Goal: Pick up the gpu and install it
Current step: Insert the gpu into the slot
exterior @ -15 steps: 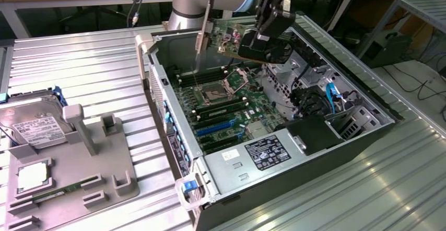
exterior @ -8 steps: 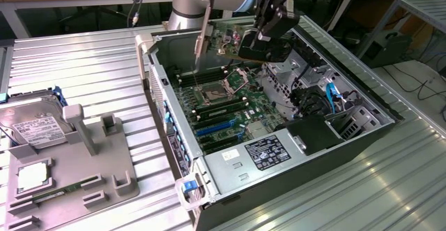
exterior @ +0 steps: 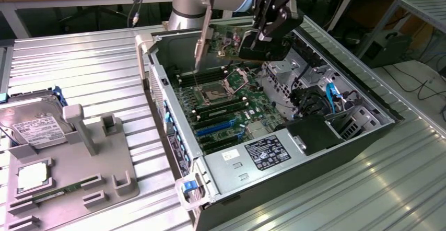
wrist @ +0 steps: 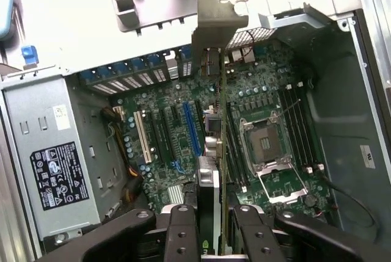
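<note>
The gpu point(exterior: 226, 38), a green circuit card with a silver bracket point(exterior: 201, 45) at one end, hangs in the air above the open computer case point(exterior: 174, 137). My gripper point(exterior: 254, 45) is shut on the card's end away from the bracket. In the wrist view the gpu point(wrist: 221, 146) shows edge-on, bracket point(wrist: 217, 11) farthest from me, with my black fingers point(wrist: 182, 231) on either side of it. Below it lies the motherboard point(wrist: 165, 121) with its blue expansion slot point(wrist: 192, 129). The card stands clear of the board, over the area between the slots and the CPU socket point(wrist: 266, 146).
The power supply point(exterior: 268, 152) fills the case's near end, and blue cables point(exterior: 333, 95) and drive bays sit at the exterior view's right. A grey fixture point(exterior: 77, 173) at the exterior view's left holds a hard drive point(exterior: 31, 124) and a RAM stick point(exterior: 52, 194).
</note>
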`<state>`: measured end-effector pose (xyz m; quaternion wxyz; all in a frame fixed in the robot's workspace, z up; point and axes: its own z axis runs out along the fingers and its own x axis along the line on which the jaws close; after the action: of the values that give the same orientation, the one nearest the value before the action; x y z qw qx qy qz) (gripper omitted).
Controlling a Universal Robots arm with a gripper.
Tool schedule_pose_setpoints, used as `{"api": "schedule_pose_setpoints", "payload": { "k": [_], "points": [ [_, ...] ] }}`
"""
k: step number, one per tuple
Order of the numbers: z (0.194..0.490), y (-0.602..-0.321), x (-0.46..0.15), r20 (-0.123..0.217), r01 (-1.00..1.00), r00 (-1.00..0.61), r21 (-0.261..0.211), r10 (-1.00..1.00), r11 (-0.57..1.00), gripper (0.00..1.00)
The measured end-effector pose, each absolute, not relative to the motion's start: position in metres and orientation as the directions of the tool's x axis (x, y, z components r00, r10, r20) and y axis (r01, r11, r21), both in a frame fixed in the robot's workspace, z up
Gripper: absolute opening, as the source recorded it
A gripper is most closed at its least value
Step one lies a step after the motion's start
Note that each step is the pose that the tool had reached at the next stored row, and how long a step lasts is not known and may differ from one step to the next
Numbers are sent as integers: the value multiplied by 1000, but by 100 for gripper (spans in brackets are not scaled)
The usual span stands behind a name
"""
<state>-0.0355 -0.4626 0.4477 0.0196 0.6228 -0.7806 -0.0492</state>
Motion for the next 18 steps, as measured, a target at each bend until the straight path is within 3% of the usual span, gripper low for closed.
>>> {"api": "schedule_pose_setpoints", "payload": {
  "k": [5,18],
  "points": [
    [447,-463,-35,-32,-980,-175,97,-984,171,27],
    [443,-463,-35,-38,-998,-51,29,-998,50,27]
  ]
}}
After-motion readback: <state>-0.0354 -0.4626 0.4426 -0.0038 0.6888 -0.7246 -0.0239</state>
